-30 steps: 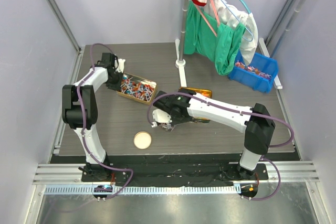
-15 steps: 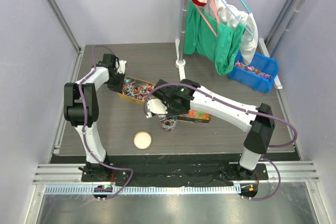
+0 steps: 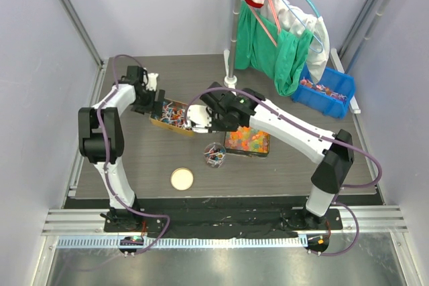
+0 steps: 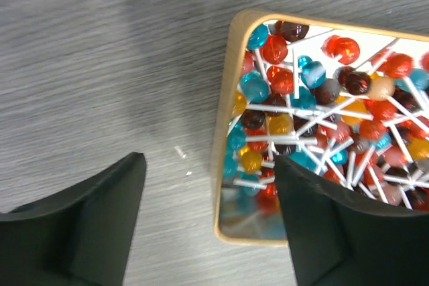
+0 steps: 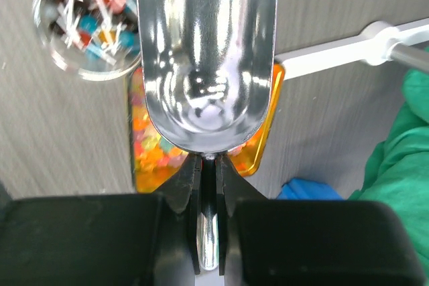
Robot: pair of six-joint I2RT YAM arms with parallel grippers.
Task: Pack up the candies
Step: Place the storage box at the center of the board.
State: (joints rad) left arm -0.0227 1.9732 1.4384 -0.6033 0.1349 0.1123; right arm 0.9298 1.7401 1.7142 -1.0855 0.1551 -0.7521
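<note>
Swung up from the cup [image 3: 214,155], right fingers [image 5: 179,182] clench an empty scoop [image 5: 206,65]. Left fingers [image 4: 322,226] spread astride the tin [image 4: 224,132] of glossy red, blue and orange stick candies [image 4: 301,98] on the desk [image 4: 100,65].

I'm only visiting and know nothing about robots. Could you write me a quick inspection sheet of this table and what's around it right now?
Surface: dark wood-grain table; tiny white specks beside the gold tin.
Job's things: candies, lollipops on white sticks, fill the gold tin; a clear jar holds a few; a round lid lies apart.
Clutter: tin of jelly pieces; blue bin at the far right.
End effectors: left end effector open, straddling the gold tin's rim; right end effector shut on an empty metal scoop.
Cables: purple cable loops along each arm.
Surroundings: rack hung with green cloth.
</note>
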